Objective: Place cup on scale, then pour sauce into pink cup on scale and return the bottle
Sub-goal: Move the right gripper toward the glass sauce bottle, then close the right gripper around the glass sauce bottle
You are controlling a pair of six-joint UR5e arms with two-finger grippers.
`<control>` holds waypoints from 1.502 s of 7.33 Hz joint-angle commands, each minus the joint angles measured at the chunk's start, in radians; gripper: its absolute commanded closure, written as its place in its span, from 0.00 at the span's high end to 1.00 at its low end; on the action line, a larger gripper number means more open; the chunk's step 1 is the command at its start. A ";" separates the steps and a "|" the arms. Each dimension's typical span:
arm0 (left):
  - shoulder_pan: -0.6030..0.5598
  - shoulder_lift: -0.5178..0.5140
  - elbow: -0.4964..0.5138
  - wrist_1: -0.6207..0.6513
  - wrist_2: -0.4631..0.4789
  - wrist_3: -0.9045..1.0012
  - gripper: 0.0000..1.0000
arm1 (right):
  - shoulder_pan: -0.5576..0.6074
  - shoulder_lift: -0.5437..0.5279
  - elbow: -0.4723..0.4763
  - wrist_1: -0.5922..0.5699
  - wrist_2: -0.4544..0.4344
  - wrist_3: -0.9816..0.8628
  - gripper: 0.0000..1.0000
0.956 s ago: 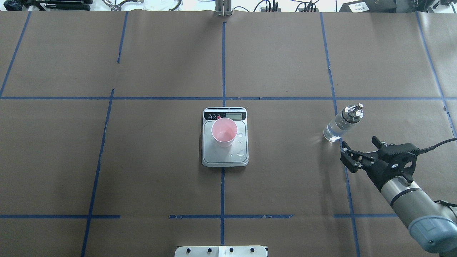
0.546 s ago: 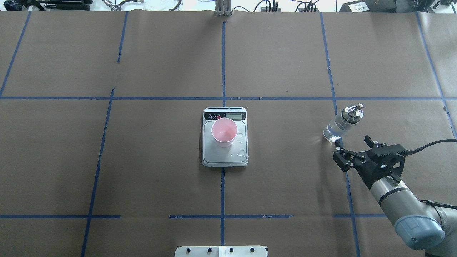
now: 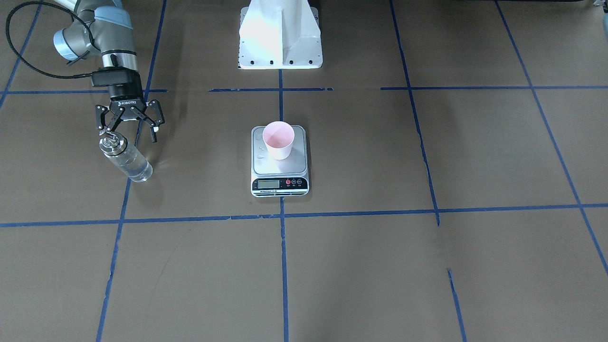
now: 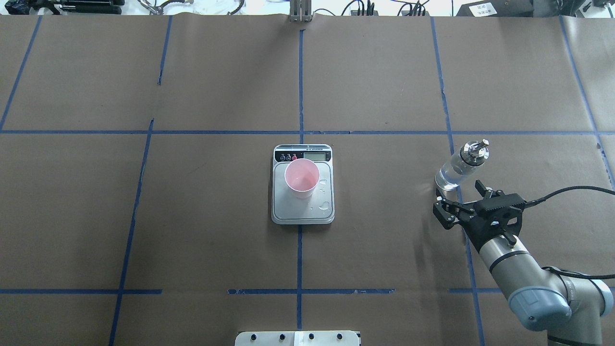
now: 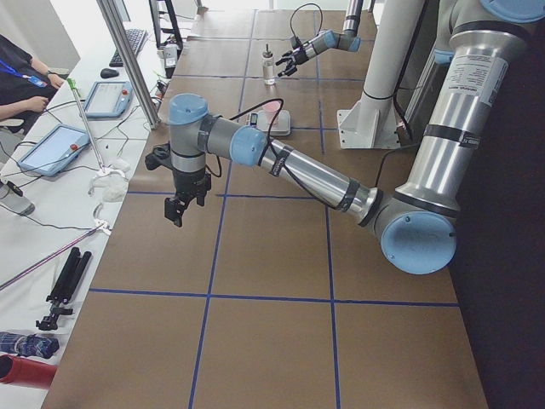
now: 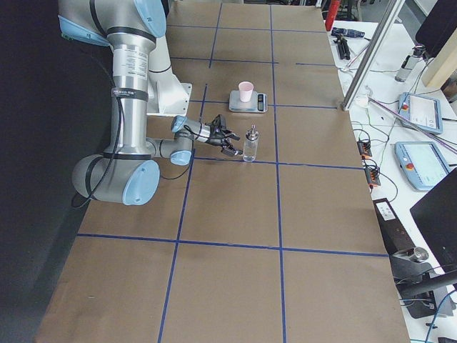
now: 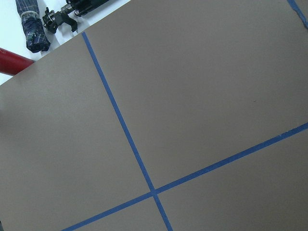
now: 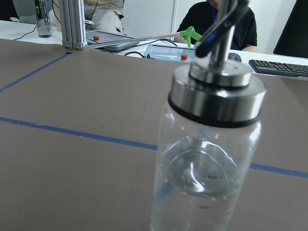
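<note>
One cup (image 4: 301, 179), one scale (image 4: 288, 211), one bottle (image 4: 454, 170), two end effectors: right end effector (image 4: 457, 191) and left end effector (image 5: 174, 215).

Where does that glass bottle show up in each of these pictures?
Front-facing: bottle at left.
Overhead: bottle at right.
Exterior left: bottle at top, far.
Exterior right: bottle near centre.
Left wrist: not in it.
Right wrist: bottle fills the foreground.
Shared landmark: the scale, mid-table.

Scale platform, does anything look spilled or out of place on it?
Yes. Clear droplets sit on the scale, beside the cup, toward the robot's right: liquid that apparently missed the cup. The cup itself stands upright.
</note>
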 commanded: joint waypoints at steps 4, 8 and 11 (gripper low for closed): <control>0.000 -0.002 0.002 0.000 0.000 -0.001 1.00 | 0.069 0.013 -0.016 0.000 0.006 -0.051 1.00; 0.000 -0.002 0.002 0.000 0.000 -0.001 1.00 | 0.089 0.060 -0.057 0.000 0.011 -0.057 1.00; -0.002 -0.002 -0.001 0.002 0.000 -0.002 1.00 | 0.103 0.091 -0.080 0.000 0.023 -0.061 1.00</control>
